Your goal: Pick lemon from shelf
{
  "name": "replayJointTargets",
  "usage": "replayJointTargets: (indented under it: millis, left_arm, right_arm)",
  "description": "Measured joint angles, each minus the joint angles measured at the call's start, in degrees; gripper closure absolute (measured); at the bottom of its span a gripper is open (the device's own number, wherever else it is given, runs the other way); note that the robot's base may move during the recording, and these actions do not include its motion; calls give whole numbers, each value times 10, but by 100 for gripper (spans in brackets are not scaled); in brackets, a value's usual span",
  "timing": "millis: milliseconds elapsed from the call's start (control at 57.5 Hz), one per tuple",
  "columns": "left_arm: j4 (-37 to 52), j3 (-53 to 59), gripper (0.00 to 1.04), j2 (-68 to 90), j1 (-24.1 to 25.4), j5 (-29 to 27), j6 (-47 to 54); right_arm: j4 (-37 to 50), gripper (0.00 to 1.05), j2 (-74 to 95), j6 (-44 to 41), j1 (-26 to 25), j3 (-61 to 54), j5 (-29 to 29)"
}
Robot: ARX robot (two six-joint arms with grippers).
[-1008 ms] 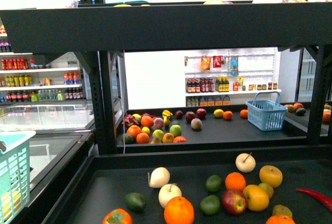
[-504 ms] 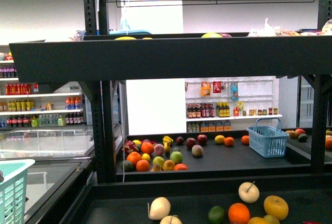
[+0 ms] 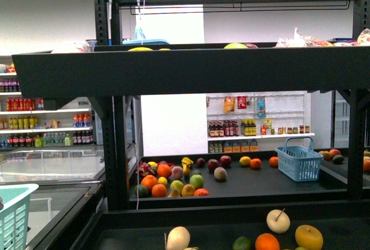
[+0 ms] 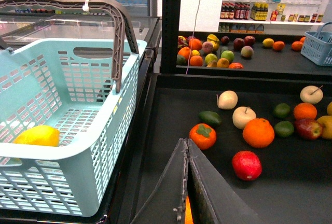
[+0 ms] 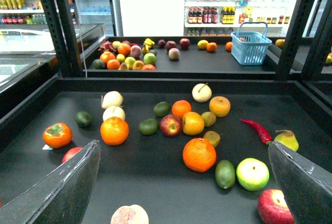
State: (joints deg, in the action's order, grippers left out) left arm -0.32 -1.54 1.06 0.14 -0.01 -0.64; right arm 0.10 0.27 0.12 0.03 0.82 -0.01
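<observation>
In the left wrist view a bright yellow oval fruit, which looks like the lemon (image 4: 36, 136), lies inside a light-blue basket (image 4: 111, 130) beside the shelf. My left gripper (image 4: 184, 142) is shut with nothing in it, over the shelf's black tray (image 4: 171, 115), to the basket's right. My right gripper (image 5: 184, 145) stands wide open above the same tray (image 5: 155, 182), with an orange (image 5: 199, 154) and a green oval fruit (image 5: 224, 173) below the gap. The front view shows the shelf's upper tier (image 3: 191, 70) and no gripper.
Many fruits lie on the tray: oranges (image 5: 114, 130), apples (image 5: 170, 125), a red chilli (image 5: 257, 129), a persimmon (image 4: 202, 135). Black uprights (image 3: 118, 151) frame the shelf. Behind stands a farther shelf with fruit and a small blue basket (image 3: 299, 161).
The front view has risen. The lower tray's fruits have slid to the bottom edge, and the upper tier with items on top now shows.
</observation>
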Motion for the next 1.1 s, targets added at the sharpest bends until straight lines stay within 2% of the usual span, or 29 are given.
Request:
replayJointTargets:
  millis: [243,469,521,608,713,1095]
  left_arm:
    - [0,7,101,-8,0,0,0]
    - [0,7,61,-8,0,0,0]
    - [0,7,50,-8,0,0,0]
    - [0,7,25,-8,0,0,0]
    - [0,7,7,-8,0,0,0]
    - [0,7,8,-8,0,0,1]
  right_arm:
    - [0,7,0,0,0,0,0]
    - [0,7,0,0,0,0,0]
    - [0,7,0,0,0,0,0]
    - [0,7,0,0,0,0,0]
    - [0,7,0,0,0,0,0]
    - [0,7,0,0,0,0,0]
